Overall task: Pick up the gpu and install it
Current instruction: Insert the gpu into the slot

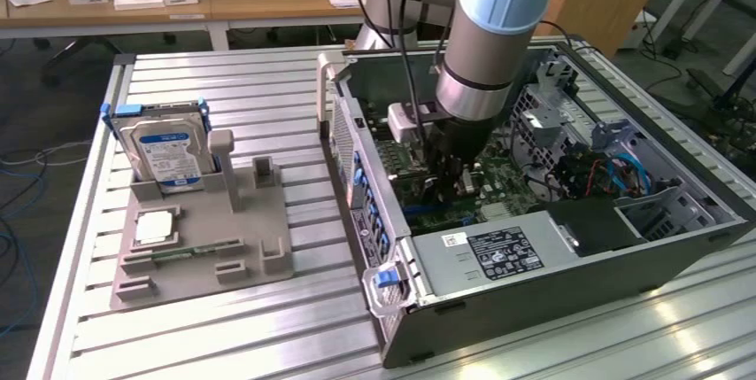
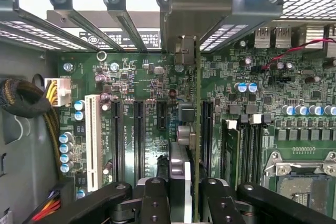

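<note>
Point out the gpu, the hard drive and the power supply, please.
gpu [image 2: 195, 129]: wrist view, thin card edge held over the motherboard.
hard drive [image 1: 165, 154]: exterior view, blue-white label.
power supply [image 1: 502, 256]: exterior view, black sticker on its top.

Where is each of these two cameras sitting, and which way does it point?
Exterior view: off the arm, above, looking down at the open computer case and the arm reaching into it.
Wrist view: on the wrist inside the case, facing the motherboard; the black fingers grip the gpu, seen edge-on.
Shared: motherboard, gripper, case.
</note>
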Action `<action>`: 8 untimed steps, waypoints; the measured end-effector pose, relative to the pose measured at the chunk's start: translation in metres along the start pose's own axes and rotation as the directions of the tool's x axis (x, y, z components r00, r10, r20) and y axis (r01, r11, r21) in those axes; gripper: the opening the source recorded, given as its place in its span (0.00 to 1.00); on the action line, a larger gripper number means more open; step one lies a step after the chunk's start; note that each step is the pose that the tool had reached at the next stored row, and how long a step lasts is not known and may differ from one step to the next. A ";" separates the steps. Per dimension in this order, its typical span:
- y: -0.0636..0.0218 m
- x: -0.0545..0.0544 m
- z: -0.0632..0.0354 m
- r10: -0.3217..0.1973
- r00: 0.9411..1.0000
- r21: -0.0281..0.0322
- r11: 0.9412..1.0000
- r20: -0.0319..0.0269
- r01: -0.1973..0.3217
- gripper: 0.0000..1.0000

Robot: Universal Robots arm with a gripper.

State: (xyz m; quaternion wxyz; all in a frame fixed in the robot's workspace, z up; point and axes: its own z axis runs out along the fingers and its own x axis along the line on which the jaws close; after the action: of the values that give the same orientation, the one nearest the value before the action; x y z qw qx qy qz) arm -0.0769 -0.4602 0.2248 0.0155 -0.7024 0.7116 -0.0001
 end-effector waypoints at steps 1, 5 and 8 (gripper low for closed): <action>0.0000 0.000 0.0010 0.000 1.000 0.000 1.000 0.000 0.000 0.28; 0.0003 0.000 0.0023 0.000 1.000 0.000 1.000 0.000 0.000 0.28; 0.0008 0.000 0.0025 0.000 1.000 0.000 1.000 0.000 0.000 0.28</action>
State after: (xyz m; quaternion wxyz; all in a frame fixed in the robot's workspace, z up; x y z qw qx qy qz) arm -0.0777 -0.4601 0.2223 0.0154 -0.7024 0.7117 0.0000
